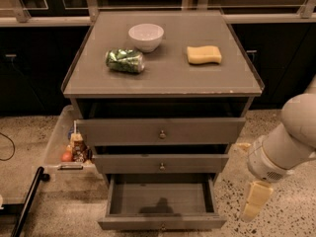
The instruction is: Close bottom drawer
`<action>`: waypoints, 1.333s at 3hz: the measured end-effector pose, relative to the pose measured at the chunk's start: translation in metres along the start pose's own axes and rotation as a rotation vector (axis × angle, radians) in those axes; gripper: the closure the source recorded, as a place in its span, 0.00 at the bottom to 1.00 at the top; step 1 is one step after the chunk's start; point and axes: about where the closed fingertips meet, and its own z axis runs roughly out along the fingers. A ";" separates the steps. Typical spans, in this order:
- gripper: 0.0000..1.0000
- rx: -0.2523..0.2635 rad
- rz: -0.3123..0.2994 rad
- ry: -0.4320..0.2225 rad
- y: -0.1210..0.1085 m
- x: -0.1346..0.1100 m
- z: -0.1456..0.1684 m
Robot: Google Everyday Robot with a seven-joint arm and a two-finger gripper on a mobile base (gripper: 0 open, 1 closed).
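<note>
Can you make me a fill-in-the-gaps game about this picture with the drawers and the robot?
1. The bottom drawer is not shut; it is ____.
2. The tool hangs beside the bottom drawer, on the picture's ____ side.
3. The cabinet has ____ drawers in all.
4. The sponge on the cabinet's top is coloured ____.

Missing words: open; right; three; yellow.
</note>
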 end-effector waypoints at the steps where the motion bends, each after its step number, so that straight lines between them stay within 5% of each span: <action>1: 0.00 -0.111 0.093 -0.034 0.015 0.028 0.076; 2: 0.00 -0.184 0.144 -0.078 0.028 0.058 0.158; 4: 0.00 -0.138 0.065 -0.168 0.020 0.073 0.249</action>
